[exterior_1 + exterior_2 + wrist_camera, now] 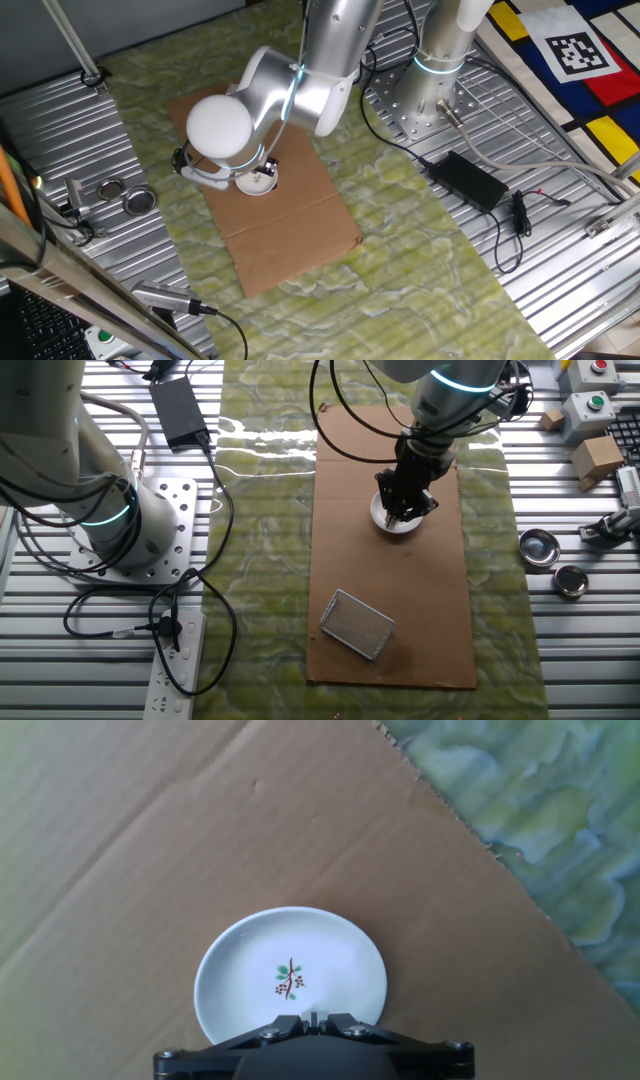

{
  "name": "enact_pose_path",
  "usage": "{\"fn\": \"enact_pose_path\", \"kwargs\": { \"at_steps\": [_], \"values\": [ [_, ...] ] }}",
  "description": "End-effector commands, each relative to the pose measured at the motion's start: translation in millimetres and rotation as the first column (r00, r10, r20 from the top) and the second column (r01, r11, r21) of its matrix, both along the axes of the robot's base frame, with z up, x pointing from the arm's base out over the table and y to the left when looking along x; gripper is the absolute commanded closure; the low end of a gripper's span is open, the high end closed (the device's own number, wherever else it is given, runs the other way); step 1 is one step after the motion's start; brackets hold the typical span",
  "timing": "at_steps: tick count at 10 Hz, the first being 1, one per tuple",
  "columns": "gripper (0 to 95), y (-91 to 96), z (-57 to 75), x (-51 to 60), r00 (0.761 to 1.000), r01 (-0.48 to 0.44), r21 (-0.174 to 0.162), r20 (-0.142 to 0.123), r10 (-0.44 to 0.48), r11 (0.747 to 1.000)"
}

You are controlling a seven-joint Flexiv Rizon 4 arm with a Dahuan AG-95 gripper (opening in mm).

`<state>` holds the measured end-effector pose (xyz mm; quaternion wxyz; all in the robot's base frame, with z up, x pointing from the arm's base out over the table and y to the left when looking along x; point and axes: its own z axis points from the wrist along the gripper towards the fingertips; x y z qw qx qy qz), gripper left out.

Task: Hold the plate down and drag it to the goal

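Note:
The plate (pixel 290 970) is a small round white dish with a small leaf-and-berry motif at its centre. It lies on a brown cardboard sheet (pixel 200 840). It also shows in one fixed view (pixel 254 181) and in the other fixed view (pixel 396 521), half covered by the hand. My gripper (pixel 315 1017) stands right over the plate's near rim. Its black fingers are closed together with nothing between them. Whether the tips press on the plate cannot be told.
A perforated metal rectangle (pixel 357 624) lies on the cardboard, near its other end. Two silvery round tins (pixel 539 546) (pixel 571 581) sit on the ribbed metal table beside it. A green patterned cloth (pixel 540 820) lies under the cardboard. A black power brick (pixel 468 179) and cables lie near the arm base.

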<state>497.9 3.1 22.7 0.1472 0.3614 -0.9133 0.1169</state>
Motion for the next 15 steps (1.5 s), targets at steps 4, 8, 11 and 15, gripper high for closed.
{"fn": "enact_pose_path", "kwargs": {
  "at_steps": [4,8,11,15],
  "values": [
    [95.0,-9.4,0.4,-2.4,1.000,-0.021,0.001,-0.005,0.021,1.000],
    [95.0,-14.7,0.0,-5.5,1.000,-0.030,-0.004,-0.007,0.030,1.000],
    [95.0,-21.1,1.0,-8.4,0.999,-0.046,-0.007,-0.013,0.046,0.999],
    [95.0,-29.4,1.7,-10.9,0.998,-0.060,-0.014,-0.019,0.060,0.998]
  ]
}}
